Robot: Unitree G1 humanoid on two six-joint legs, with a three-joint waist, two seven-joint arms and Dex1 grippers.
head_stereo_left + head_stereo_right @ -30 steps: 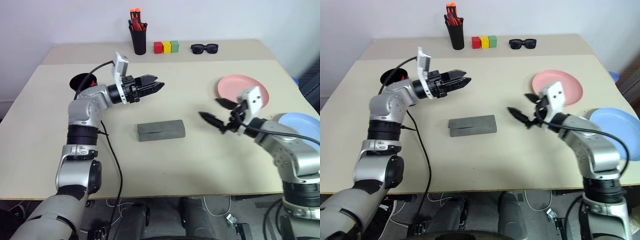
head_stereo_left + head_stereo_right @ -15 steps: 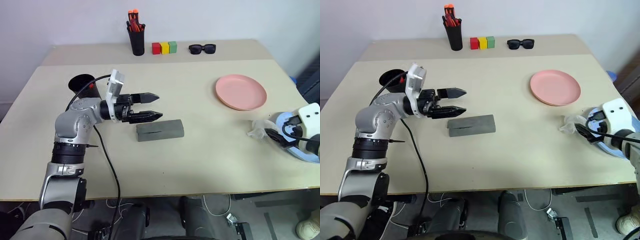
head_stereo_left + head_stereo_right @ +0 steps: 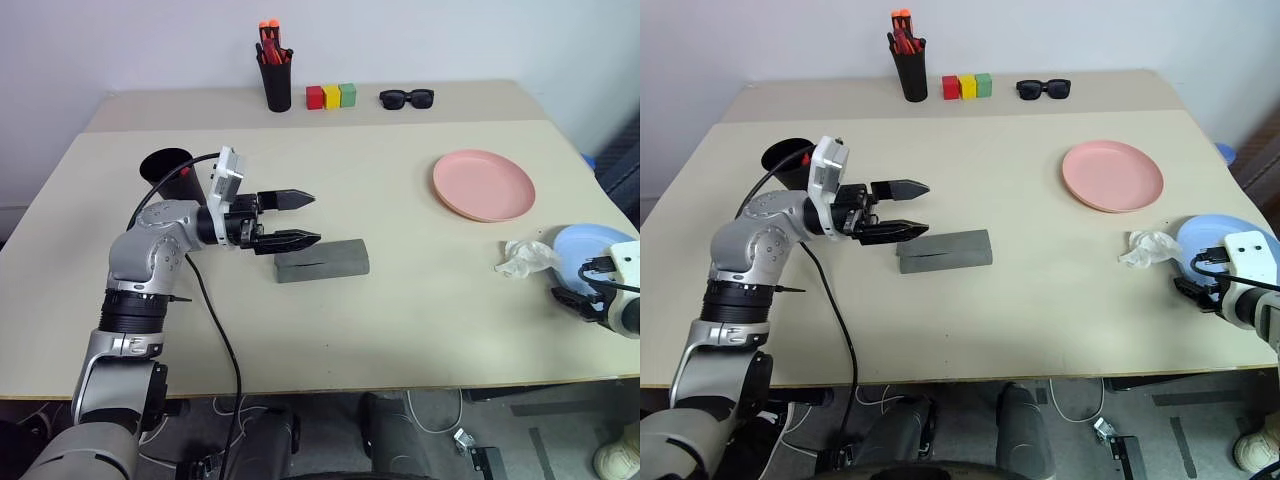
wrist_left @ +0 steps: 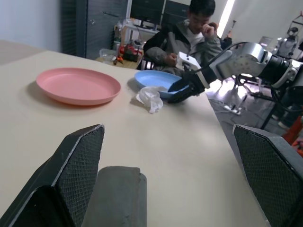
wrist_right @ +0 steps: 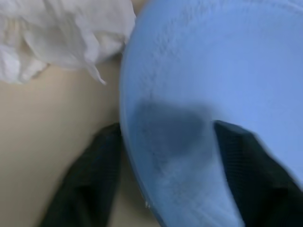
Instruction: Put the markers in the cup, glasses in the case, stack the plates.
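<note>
The grey case (image 3: pixel 322 260) lies closed at the table's middle. My left gripper (image 3: pixel 315 217) is open and level, hovering well above the case's left end. A black cup (image 3: pixel 168 165) stands behind that arm. The pink plate (image 3: pixel 483 184) rests at the right. Nearer the edge sits the blue plate (image 3: pixel 590 250). My right gripper (image 3: pixel 570 296) is at its near rim and open. In the right wrist view the plate rim (image 5: pixel 142 179) runs between the two fingers. The markers and the glasses are in plain view.
A crumpled white tissue (image 3: pixel 525 257) touches the blue plate's left side. At the back stand a slim pen pot (image 3: pixel 276 82), three coloured blocks (image 3: pixel 332 96) and black sunglasses (image 3: pixel 407 97). A seated person (image 4: pixel 189 33) shows beyond the table's right edge.
My right arm swung from the table's middle out to the right and down to the blue plate's rim. The left gripper opened wider and drew back towards the case's left end.
</note>
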